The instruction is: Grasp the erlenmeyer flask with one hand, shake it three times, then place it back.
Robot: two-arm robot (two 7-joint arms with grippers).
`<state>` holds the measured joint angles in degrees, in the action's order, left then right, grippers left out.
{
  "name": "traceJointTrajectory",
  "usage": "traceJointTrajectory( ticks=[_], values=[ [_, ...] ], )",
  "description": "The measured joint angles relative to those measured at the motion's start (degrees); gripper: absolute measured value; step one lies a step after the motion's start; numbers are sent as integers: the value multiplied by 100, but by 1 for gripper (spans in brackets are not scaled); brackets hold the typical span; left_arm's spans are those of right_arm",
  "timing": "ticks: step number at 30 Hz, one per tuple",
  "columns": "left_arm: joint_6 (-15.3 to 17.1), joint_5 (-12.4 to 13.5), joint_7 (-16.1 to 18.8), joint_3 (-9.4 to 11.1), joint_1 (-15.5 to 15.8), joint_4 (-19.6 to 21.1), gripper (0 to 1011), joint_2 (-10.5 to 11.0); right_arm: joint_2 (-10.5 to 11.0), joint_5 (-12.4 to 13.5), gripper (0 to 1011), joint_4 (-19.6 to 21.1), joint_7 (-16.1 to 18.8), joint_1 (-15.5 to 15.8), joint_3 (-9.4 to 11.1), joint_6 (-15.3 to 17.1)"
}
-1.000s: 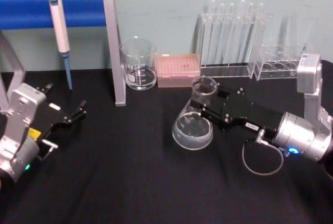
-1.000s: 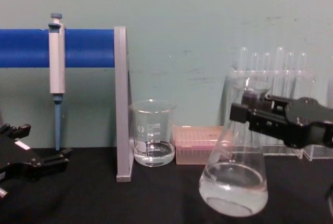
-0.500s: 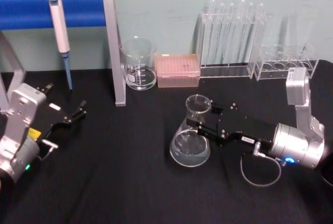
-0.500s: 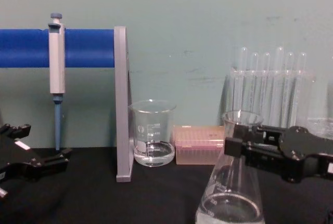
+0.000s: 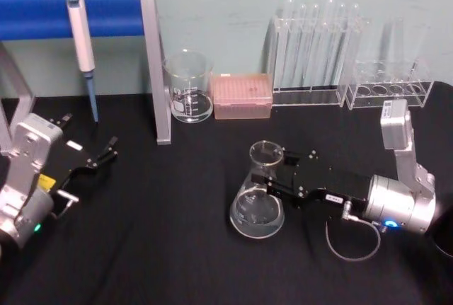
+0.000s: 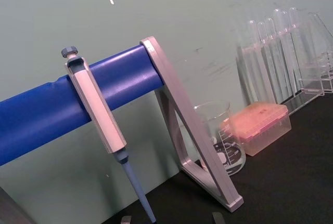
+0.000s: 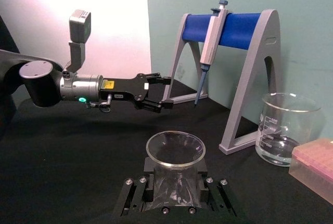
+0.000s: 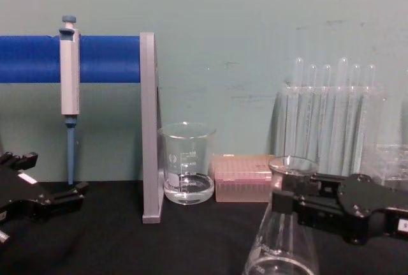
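**Right gripper holding the flask by its neck**

The right gripper (image 5: 267,172) is reaching in from the tabletop's (image 5: 177,248) right edge, with its black jaws clamping the narrow neck of the erlenmeyer flask (image 5: 256,209) just below the flared rim. The flask is sitting upright a little right of the tabletop's middle, well clear of the glassware along the far edge. A shallow layer of clear liquid is lying in its wide base. In the chest view the base is running out at the lower edge, so whether it is touching the black tabletop cannot be told.

The left gripper (image 5: 99,158) is hanging idle near the left edge, its jaws standing apart with nothing between them.

Along the far edge, a beaker (image 5: 188,87) with a little liquid is standing just beside the grey leg of the blue stand (image 5: 106,13). A pink tip box (image 5: 243,95) is lying just beside the beaker on its right, and a clear rack of test tubes (image 5: 315,50) is standing further right. A pipette (image 5: 81,36) is hanging from the stand's blue bar.
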<state>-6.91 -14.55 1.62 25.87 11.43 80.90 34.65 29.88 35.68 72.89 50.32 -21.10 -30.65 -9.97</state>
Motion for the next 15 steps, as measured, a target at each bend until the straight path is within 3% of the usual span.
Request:
traceJointTrajectory(
  ticks=[15],
  values=[
    [0, 0, 0, 0, 0, 0, 1001, 0, -49, 78, 449, -189, 140, -75, -85, -10]
  ],
)
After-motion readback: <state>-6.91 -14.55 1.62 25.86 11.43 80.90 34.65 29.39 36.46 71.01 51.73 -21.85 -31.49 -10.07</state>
